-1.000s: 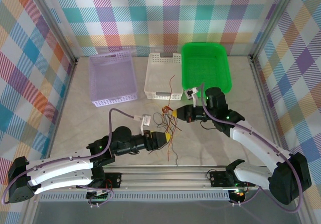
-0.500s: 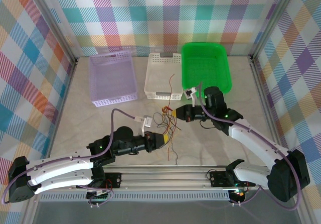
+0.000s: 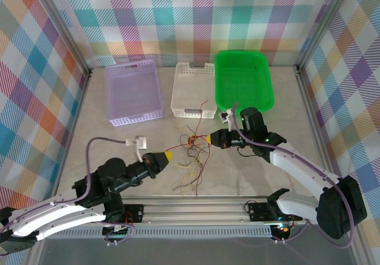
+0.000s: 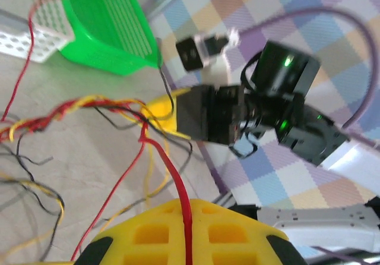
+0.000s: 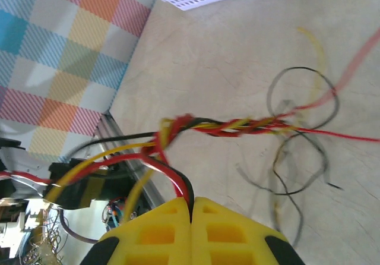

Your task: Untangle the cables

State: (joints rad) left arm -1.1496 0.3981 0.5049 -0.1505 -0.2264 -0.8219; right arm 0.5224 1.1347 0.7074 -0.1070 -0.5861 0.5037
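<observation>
The cables (image 3: 191,152) sit mid-table (image 3: 285,119), a loose red/yellow/black bunch strung between the two grippers. Loose ends trail toward 6 o'clock, and one red end reaches to 12, touching the white basket (image 3: 193,90).

From the right wrist cam, part of the bunch is a tight twist (image 5: 237,125), w/ black loops slack on the surface beside it. That's prob. the knot that needs working out.

The left gripper (image 3: 166,156) is at 9 o'clock of the bunch, jaws closed on a red wire (image 4: 178,188) that runs straight into its yellow tips. The right gripper (image 3: 210,138) is at 2 o'clock, pinched shut on several strands (red, yellow, black) fanning out of its seam (image 5: 191,208).

The arms come in from opp. sides, which looks like a pull-apart setup: one end anchored, the other drawn away so the twist opens.

Lilac basket (image 3: 133,92) at 11 and green basket (image 3: 243,87) at 1, both well apart from the bunch; prob. where sorted wires go. Can't tell which colour goes where.
</observation>
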